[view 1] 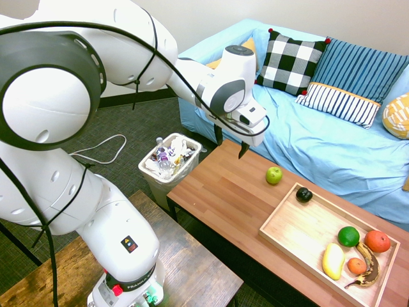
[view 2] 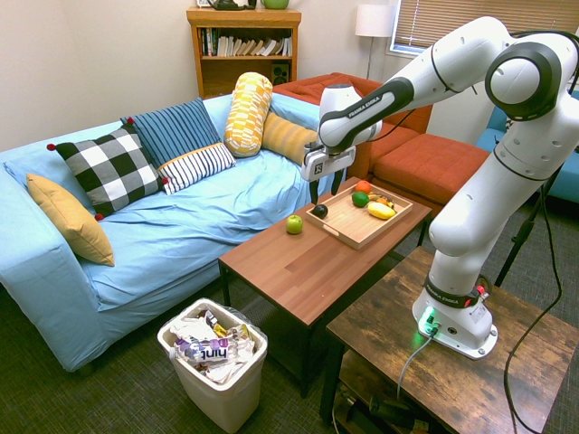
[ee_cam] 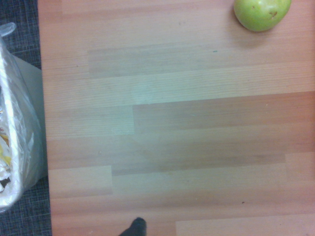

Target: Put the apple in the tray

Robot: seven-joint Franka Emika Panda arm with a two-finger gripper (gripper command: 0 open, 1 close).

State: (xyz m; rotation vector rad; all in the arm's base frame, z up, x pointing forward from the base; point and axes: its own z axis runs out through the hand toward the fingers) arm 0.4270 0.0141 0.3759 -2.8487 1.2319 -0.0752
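Gripper status from my console: fingers spread apart, nothing between them, hanging in the air above the table near its sofa-side edge. I see the same in the second exterior view, where the gripper hangs above the tabletop with both dark fingers pointing down and a clear gap between them.

Apple sits on the bare tabletop, apart from the gripper and just outside the tray, near that tray's closest corner. In the second exterior view the apple lies close to the table edge that faces the sofa. The wrist view shows the apple cut by the frame edge, resting on wood planks.

Tray lies at the table end away from the bin. Inside it I count a small dark fruit at the corner nearest the apple, and at the opposite end a darker green fruit, a red-orange fruit, a smaller orange fruit, a yellow fruit and a browned banana, grouped close together.

Bin stands on the floor off the table's other end, lined with plastic and full of wrappers. Cushions rest along the sofa back.
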